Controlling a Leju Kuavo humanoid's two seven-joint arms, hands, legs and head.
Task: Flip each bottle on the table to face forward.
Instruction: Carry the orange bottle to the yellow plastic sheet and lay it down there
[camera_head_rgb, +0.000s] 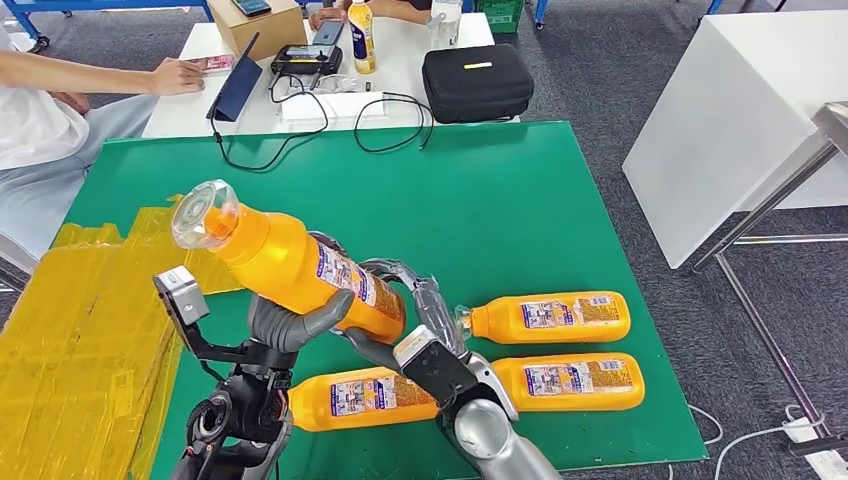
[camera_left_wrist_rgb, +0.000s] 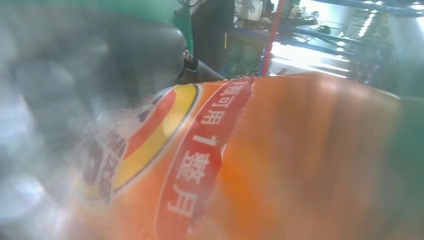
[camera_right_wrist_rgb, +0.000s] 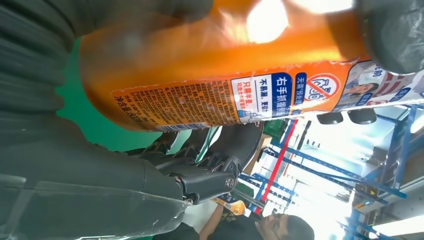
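An orange bottle (camera_head_rgb: 290, 262) with a clear cap is lifted above the green mat (camera_head_rgb: 500, 200), tilted with its cap up and to the left. My left hand (camera_head_rgb: 295, 322) grips its lower body from below, and my right hand (camera_head_rgb: 415, 300) holds its base end. Its label fills the left wrist view as the held bottle (camera_left_wrist_rgb: 240, 165), and the right wrist view shows the same bottle (camera_right_wrist_rgb: 220, 75) with small print. Three more orange bottles lie on the mat: one (camera_head_rgb: 545, 317) at right, one (camera_head_rgb: 570, 382) below it, one (camera_head_rgb: 350, 397) under my arms.
Yellow taped sheets (camera_head_rgb: 80, 340) cover the mat's left part. Behind the mat a white table (camera_head_rgb: 400, 70) carries a black case (camera_head_rgb: 477, 82), cables, a tablet and another bottle (camera_head_rgb: 361, 38). A person's arm (camera_head_rgb: 100, 75) reaches in at upper left. A white table (camera_head_rgb: 740, 110) stands right.
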